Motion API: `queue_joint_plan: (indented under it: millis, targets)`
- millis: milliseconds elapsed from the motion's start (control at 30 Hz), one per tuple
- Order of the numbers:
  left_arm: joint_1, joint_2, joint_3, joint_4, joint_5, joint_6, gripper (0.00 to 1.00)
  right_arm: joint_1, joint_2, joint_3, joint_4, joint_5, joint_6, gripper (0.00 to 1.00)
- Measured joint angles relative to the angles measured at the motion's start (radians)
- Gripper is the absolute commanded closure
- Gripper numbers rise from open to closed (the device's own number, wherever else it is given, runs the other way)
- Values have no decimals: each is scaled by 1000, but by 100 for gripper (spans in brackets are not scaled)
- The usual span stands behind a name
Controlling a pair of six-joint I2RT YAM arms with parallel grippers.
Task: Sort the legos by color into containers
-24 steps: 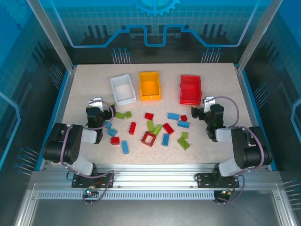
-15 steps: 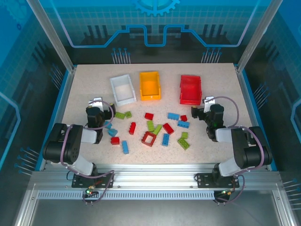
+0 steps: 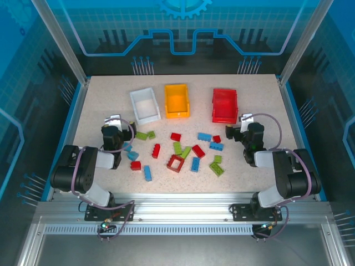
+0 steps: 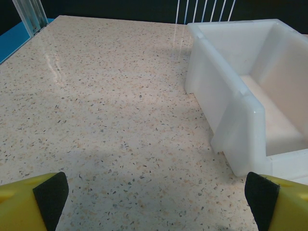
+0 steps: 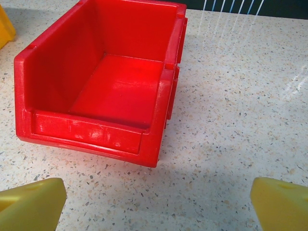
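Sorting has not begun, as I read it: the bricks lie loose across the middle of the desk, red, blue and green mixed, with a hollow red square frame among them. The white bin, yellow bin and red bin stand in a row behind the bricks. Both sets of jaws are spread wide and hold nothing, the left arm low at the left edge of the scatter and the right arm at its right edge. The next move calls for picking one brick, perhaps the blue ones just beside the left arm or the small red one near the right arm, and bringing open jaws down around it. Red would suit the red bin; which of the other two bins takes blue and which green I cannot tell. The overhead view alone gives the layout of the bricks. The left wrist view looks past its yellow fingertips into the bare white bin, and the right wrist view into the bare red bin.
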Motion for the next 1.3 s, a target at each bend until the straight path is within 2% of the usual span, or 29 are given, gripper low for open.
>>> queue_joint_plan:
  millis: [100, 233, 300, 367, 467, 533, 633, 667, 733, 800, 900, 1000, 1100, 1167, 1300]
  targets:
    - [-15, -67, -50, 9, -25, 3, 1, 0, -19, 5, -35, 5, 2, 0]
    - [-108, -476, -114, -156, -112, 15, 1, 5, -234, 18, -192, 54, 14, 0]
    - [-159, -725, -63, -314, -132, 19, 1, 19, -418, 43, -296, 87, 29, 0]
    - [-196, -894, 14, -438, -144, 22, 1, 46, -597, 114, -401, 109, 50, 0]
    - [-249, -1028, 190, -652, -146, 8, 1, 73, -764, 278, -546, 116, 116, 0]
    - [-272, -1045, 336, -833, -139, -49, 1, 74, -800, 446, -701, 95, 202, 0]
    - [-276, -1022, 592, -1150, -70, -186, 1, 75, -787, 702, -932, 40, 361, 1]
    - [-276, -1022, 657, -1231, -32, -248, 1, 74, -788, 754, -997, 11, 415, 10]
    - [-276, -1038, 698, -1331, 35, -322, 1, 74, -787, 795, -1104, -42, 469, 21]
    - [-276, -1040, 712, -1427, 123, -380, 1, 89, -753, 842, -1258, -78, 517, 26]
    - [-277, -975, 726, -1592, 288, -476, 1, 220, -649, 883, -1476, -44, 580, 27]
    - [-291, -906, 667, -1663, 415, -555, 1, 423, -581, 799, -1617, 15, 658, 28]
    - [-374, -906, 526, -1715, 457, -633, 1, 569, -529, 686, -1704, 48, 713, 29]
    - [-478, -949, 431, -1725, 444, -685, 1, 637, -463, 630, -1718, 66, 721, 30]
    - [-709, -1000, 313, -1706, 367, -763, 2, 684, -309, 554, -1672, 66, 692, 29]
